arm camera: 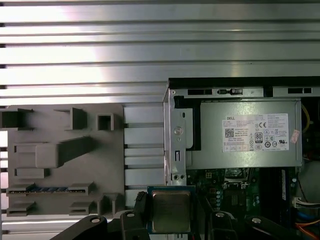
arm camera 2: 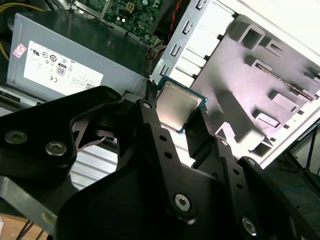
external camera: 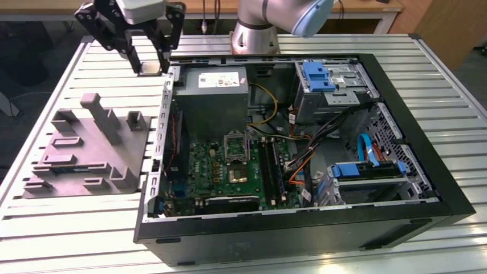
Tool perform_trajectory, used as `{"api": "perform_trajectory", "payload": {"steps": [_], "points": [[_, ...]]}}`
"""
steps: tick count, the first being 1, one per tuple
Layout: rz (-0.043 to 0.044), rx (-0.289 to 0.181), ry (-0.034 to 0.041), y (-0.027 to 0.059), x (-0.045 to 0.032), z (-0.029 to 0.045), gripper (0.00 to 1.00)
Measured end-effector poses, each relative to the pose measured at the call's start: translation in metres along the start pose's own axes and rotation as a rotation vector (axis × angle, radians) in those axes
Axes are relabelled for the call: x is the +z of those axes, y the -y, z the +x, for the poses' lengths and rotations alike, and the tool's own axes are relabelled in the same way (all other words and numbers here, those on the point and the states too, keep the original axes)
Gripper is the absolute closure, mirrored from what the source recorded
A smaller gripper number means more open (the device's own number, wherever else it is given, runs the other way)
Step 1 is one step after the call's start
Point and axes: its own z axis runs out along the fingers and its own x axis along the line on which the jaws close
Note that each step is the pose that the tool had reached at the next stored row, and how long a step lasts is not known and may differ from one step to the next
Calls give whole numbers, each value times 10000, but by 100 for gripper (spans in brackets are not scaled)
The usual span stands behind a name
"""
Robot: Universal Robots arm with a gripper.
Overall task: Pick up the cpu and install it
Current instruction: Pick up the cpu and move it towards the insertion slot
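Note:
The cpu point(arm camera 2: 176, 104) point(arm camera: 170, 210) is a small square chip with a silvery metal top and a green rim, and my gripper point(arm camera 2: 175, 112) point(arm camera: 172, 212) is shut on its two side edges. In the exterior view my gripper point(external camera: 150, 69) hangs above the table slats near the back left corner of the open computer case point(external camera: 426, 188), with the chip point(external camera: 151, 72) a pale patch between the fingertips. On the green motherboard point(external camera: 213, 171) the metal-framed socket point(external camera: 236, 165) stands with its frame lifted.
A grey tray point(external camera: 88, 151) with moulded holders lies on the slatted table at the exterior view's left of the case. The grey power-supply box point(external camera: 216, 97) sits in the case's back corner, close under my gripper. Cables and blue drive bays fill the case's other half.

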Motion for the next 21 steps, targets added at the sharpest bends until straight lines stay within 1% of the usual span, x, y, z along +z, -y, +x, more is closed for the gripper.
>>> {"api": "perform_trajectory", "payload": {"steps": [6, 15, 21], "points": [[0, 0, 0, -6, 3, -144, 53], [0, 1, 0, -19, 11, -470, 53], [0, 1, 0, -27, 14, -653, 53]]}}
